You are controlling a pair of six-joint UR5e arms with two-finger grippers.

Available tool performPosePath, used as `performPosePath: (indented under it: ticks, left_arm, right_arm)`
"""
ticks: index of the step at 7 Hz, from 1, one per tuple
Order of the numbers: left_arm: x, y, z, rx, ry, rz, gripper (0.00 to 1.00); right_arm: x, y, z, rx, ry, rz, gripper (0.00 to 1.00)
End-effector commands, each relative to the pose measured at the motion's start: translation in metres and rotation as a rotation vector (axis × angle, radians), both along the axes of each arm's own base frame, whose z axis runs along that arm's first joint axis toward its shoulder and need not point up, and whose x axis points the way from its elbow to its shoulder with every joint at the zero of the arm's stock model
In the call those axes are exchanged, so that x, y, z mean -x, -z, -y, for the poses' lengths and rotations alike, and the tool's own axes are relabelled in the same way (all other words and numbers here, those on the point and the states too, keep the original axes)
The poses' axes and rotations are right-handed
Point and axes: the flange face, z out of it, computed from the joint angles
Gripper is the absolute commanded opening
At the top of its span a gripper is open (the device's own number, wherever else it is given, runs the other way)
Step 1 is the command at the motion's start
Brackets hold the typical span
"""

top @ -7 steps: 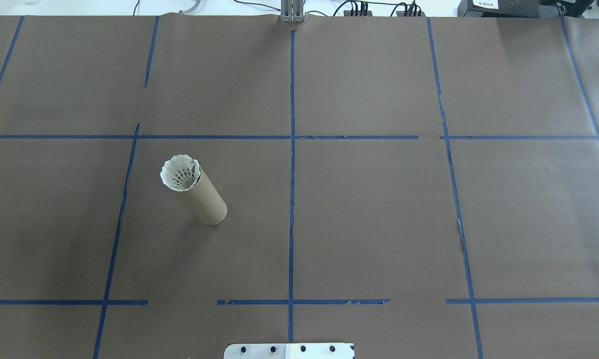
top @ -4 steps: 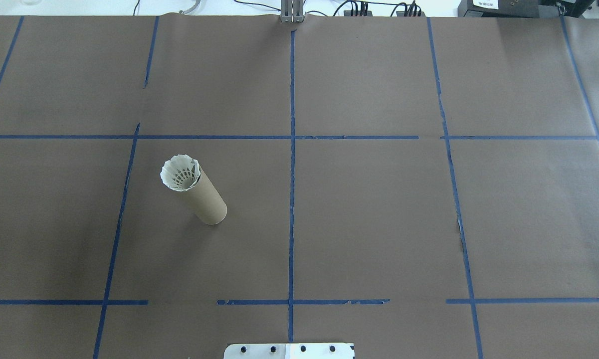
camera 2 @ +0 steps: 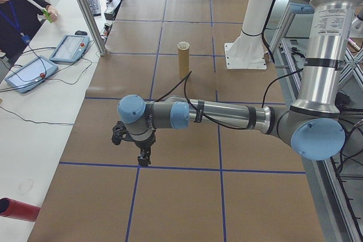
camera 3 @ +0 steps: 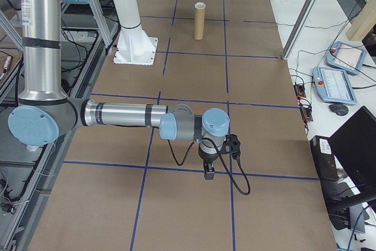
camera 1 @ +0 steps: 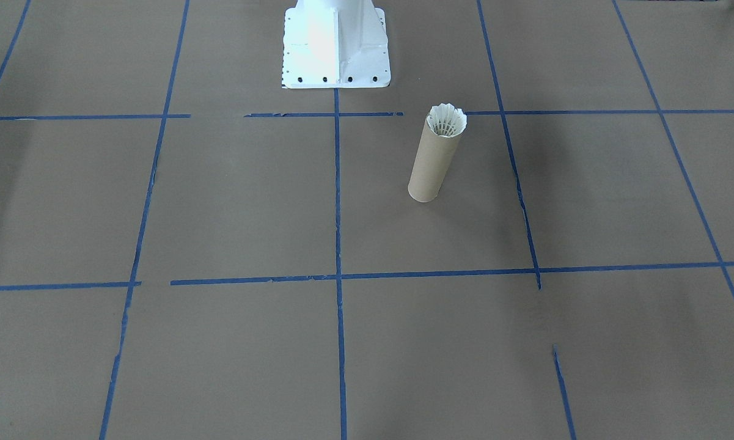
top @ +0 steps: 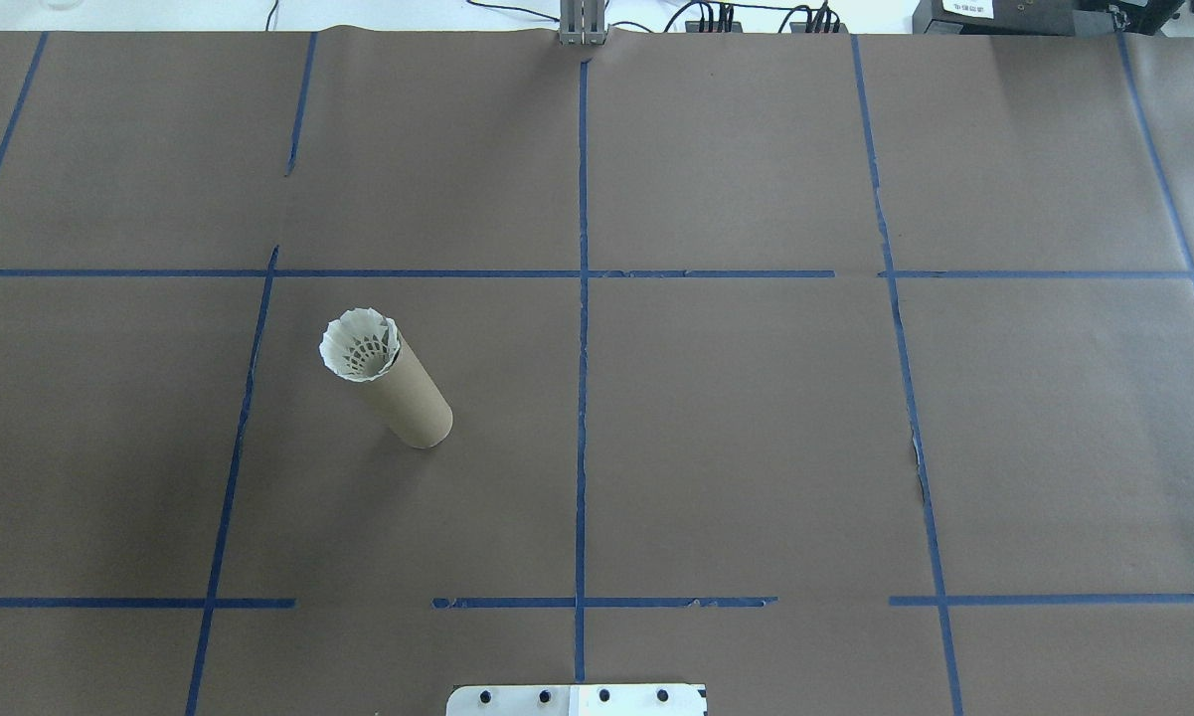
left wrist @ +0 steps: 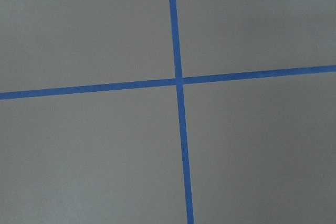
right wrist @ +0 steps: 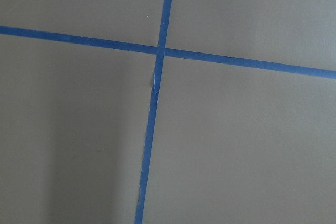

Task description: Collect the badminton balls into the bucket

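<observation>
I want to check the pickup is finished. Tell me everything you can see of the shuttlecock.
The shuttlecock is white and feathered, with an open lattice of ribs inside its skirt. It sits tip-down in the mouth of the upright brown cardboard tube, its scalloped skirt flaring just above the rim. Its tip is hidden inside. Only the tube touches it; no gripper is near.

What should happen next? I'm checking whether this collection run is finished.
Probably nothing but holding both arms parked: the shuttlecock already sits in the mouth of the upright tube, feathers showing above the rim, and no other shuttlecock shows on the table.
</observation>
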Motion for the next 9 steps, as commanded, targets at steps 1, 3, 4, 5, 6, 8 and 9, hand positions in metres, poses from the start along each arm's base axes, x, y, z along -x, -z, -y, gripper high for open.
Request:
performPosePath:
  ticks: [1,3,4,5,6,8,9]
  left_arm:
    - [0.001,0.004,0.001,-0.012,-0.003,0.002,1.0]
    - [0.001,0.018,-0.001,-0.038,-0.002,0.002,1.0]
    - [0.002,0.018,-0.001,-0.039,-0.002,0.003,1.0]
    - [0.001,0.019,-0.001,-0.04,-0.001,0.002,1.0]
    - [0.001,0.02,-0.001,-0.042,-0.002,0.002,1.0]
    - [0.002,0.019,-0.001,-0.041,-0.002,0.003,1.0]
    - [0.001,0.019,0.0,-0.04,-0.002,0.003,1.0]
  right_arm:
    - [0.0,0.0,0.0,0.0,0.0,0.0,1.0]
    - [0.0,0.0,0.0,0.0,0.0,0.0,1.0]
    - [0.0,0.0,0.0,0.0,0.0,0.0,1.0]
    - [0.0,0.0,0.0,0.0,0.0,0.0,1.0]
    - [0.0,0.0,0.0,0.0,0.0,0.0,1.0]
    - [0.0,0.0,0.0,0.0,0.0,0.0,1.0]
    - [0.0,0.0,0.0,0.0,0.0,0.0,1.0]
